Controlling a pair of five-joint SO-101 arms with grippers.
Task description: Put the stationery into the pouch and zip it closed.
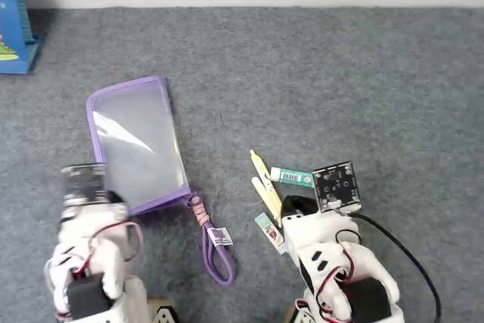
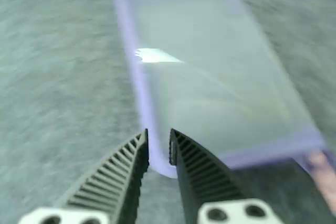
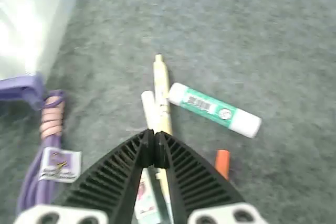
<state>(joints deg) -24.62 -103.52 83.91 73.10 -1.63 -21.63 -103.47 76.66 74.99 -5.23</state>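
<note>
Opening the right gripper, shut over the pens lying near the pouch, then straddling one pen squarely seems wise, while the left gripper, jaws slightly apart, sits at the pouch's corner.

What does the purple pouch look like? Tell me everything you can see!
The pouch is a flat, see-through plastic rectangle with purple edging, lying on the grey carpet, light glinting off it. Nothing shows inside. From one corner nearest the arms trails a purple strap loop with pink beads and a white tag. The left gripper sits at the other near corner, fingers slightly apart. I cannot tell if the zip is open.
</note>
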